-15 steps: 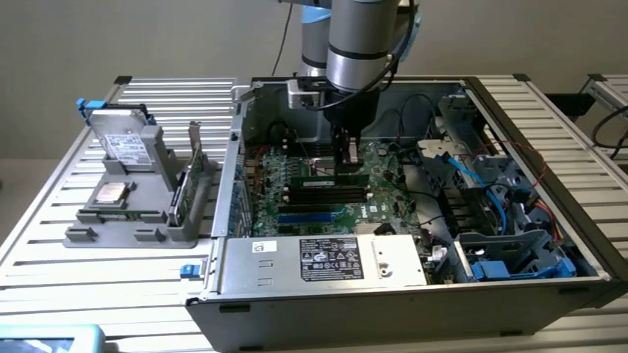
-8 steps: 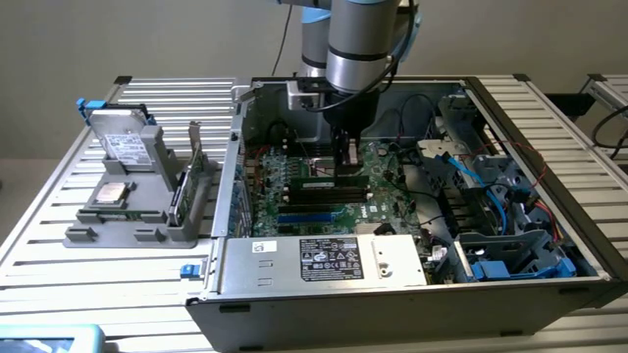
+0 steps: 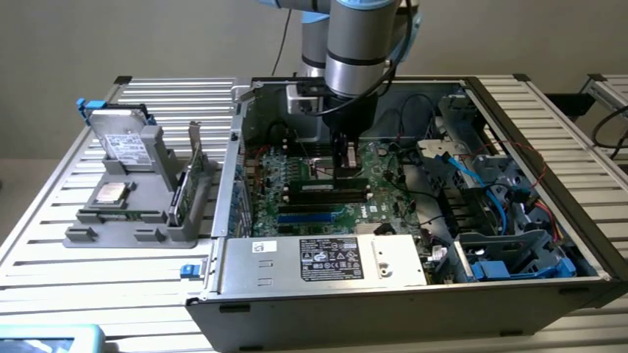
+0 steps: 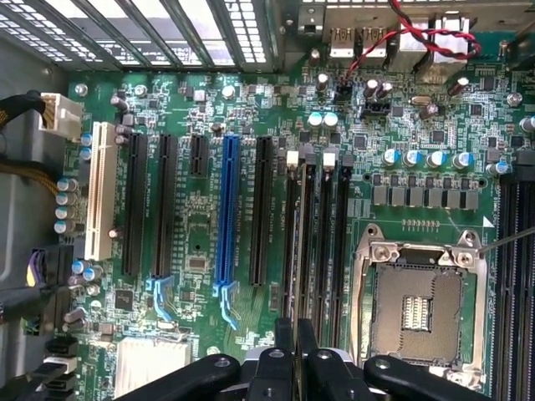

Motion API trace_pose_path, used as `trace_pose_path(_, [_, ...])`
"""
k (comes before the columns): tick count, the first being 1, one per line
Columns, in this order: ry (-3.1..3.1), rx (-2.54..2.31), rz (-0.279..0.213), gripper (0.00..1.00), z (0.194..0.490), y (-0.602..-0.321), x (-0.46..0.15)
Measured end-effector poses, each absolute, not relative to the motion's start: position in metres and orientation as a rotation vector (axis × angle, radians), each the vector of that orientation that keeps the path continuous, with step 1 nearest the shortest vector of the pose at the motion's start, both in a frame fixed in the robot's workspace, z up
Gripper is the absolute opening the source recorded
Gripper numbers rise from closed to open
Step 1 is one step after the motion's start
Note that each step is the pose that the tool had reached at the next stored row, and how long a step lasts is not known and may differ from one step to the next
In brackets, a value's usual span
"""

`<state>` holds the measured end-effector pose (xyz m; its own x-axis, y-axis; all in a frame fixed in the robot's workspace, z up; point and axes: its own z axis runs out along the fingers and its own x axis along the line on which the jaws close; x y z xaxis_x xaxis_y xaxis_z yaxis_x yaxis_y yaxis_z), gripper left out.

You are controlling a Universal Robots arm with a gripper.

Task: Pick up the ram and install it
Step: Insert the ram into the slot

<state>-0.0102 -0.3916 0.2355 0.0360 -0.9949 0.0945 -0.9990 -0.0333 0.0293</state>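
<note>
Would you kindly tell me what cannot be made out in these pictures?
- Exterior view: the gripper partly covers the memory slots, so whether the ram is seated cannot be told.
- Exterior view: power supply label print too small.
- Wrist view: the gripper hides the CPU socket's lower edge.

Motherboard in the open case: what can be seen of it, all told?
The motherboard is a green circuit board lying flat at the bottom of the open computer case. It carries long black slots, one blue slot, one white slot, narrow black memory slots, an empty CPU socket in a metal frame, and round capacitors. Red and black wires plug in near one edge. The gripper hangs over the memory slots.
</note>
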Motion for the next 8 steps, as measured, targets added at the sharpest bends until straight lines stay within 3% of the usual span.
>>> trace_pose_path(8, [-2.122,2.196,0.073,0.13,0.2328,-0.3930,-0.0103])
